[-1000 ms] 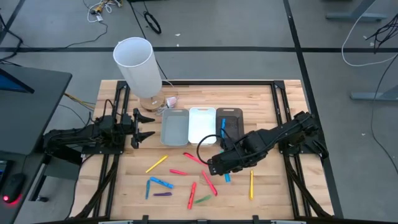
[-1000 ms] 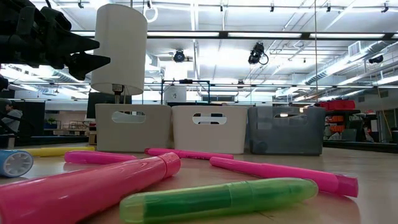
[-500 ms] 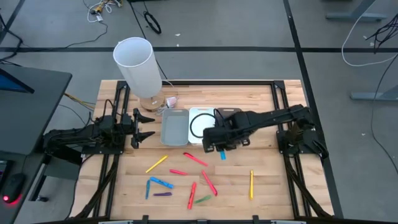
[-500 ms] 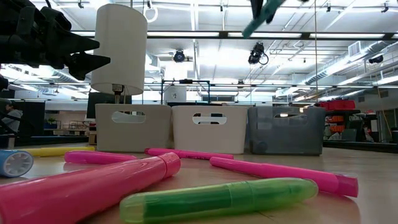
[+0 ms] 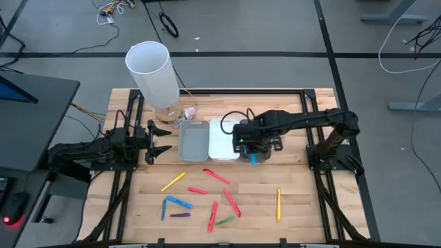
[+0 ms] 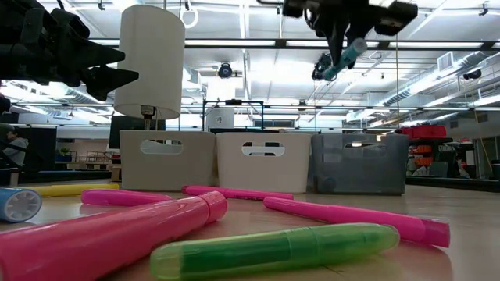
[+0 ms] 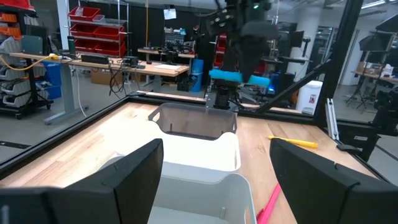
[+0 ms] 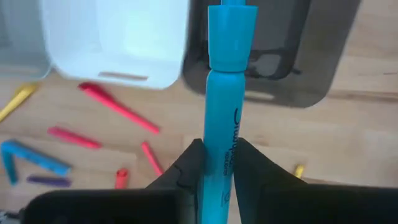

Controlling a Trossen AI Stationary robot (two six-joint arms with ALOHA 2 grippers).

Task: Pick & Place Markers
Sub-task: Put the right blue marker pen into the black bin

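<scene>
While gripping a blue marker [image 8: 222, 99], right tool [image 8: 214, 163] hovers above dark bin [image 8: 323, 56].

Blue marker pinched above the bins

The right gripper [image 8: 217, 163] has its dark fingers [image 8: 186, 168] closed on a blue marker [image 8: 224, 93], which points out over the dark bin [image 8: 311, 56]. Beside that sits the white bin [image 8: 118, 37]. Red markers [image 8: 118, 107], a yellow marker [image 8: 18, 99] and a purple marker [image 8: 46, 181] lie scattered on the desk [image 8: 367, 143].
</scene>
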